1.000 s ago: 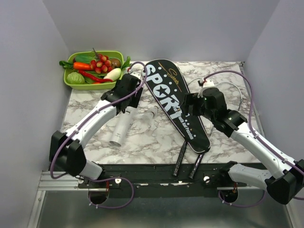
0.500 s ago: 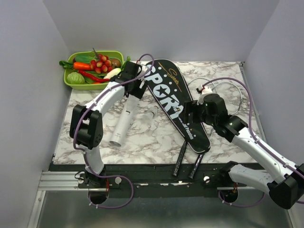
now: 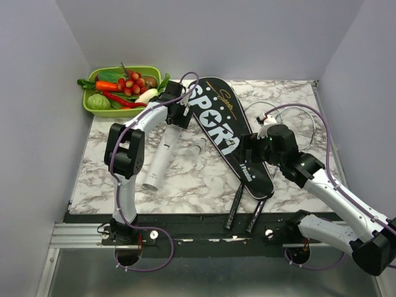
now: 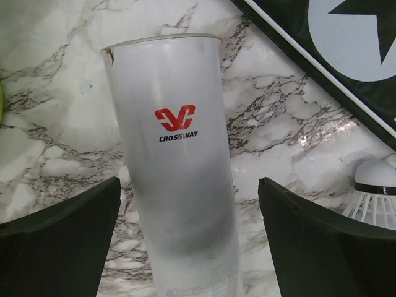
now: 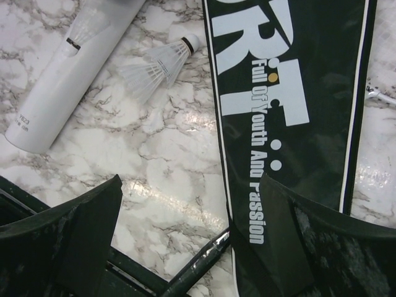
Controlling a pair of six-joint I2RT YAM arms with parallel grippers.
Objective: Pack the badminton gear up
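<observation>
Black racket-shaped "SPORT" bag [image 3: 226,130] shows two black racket handles [image 3: 236,204] at its near end, with the right gripper [image 5: 192,179] spread wide and empty above. Left of the bag, the left gripper [image 3: 176,116], jaws apart, straddles a long white tube [image 4: 173,154] holding a shuttlecock [image 5: 77,34].

The left arm [image 3: 125,197] and right arm [image 3: 339,194] share one build: smooth white tubular links joined by chunky black joint housings. A thin purple cable [image 3: 148,270] loops along each. The bases [image 3: 125,232] are black, and the broad wedge-shaped fingers [image 4: 59,247] look matte and very dark.
</observation>
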